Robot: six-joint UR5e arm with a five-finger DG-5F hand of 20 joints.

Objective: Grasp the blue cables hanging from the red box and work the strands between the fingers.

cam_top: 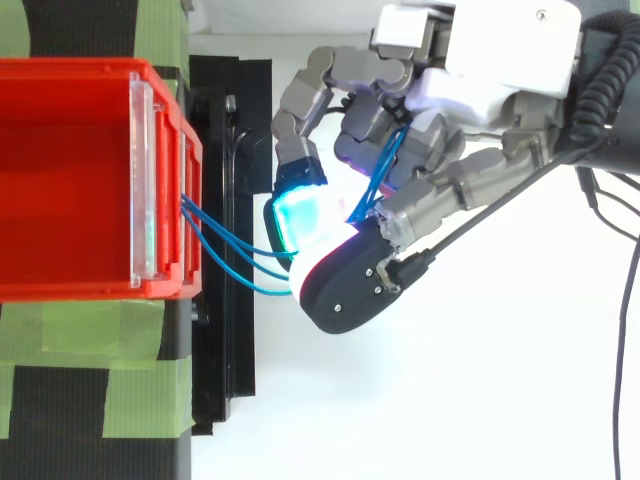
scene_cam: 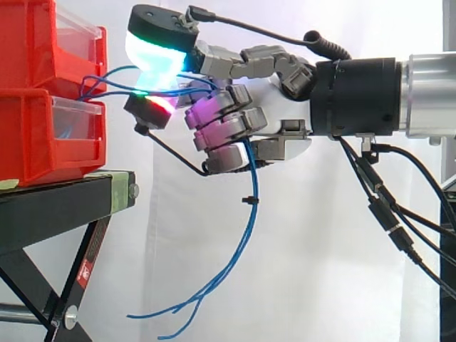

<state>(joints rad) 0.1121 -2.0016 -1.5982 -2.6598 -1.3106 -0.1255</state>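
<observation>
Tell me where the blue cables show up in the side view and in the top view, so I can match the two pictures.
Side view: the blue cables run from the red box at left, through the hand's curled fingers, then hang down to lower centre.
Top view: they cross the middle gap from the box front rightward into the hand.
Shared landmark: the red box, at the left in both.

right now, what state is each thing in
hand, shut, fingers curled round the cables
cables, running from the bins' front into the hand, pinched between the fingers, loose ends hanging free below
bins, stacked, upright on the stand
stand, upright, bearing the bins
</observation>
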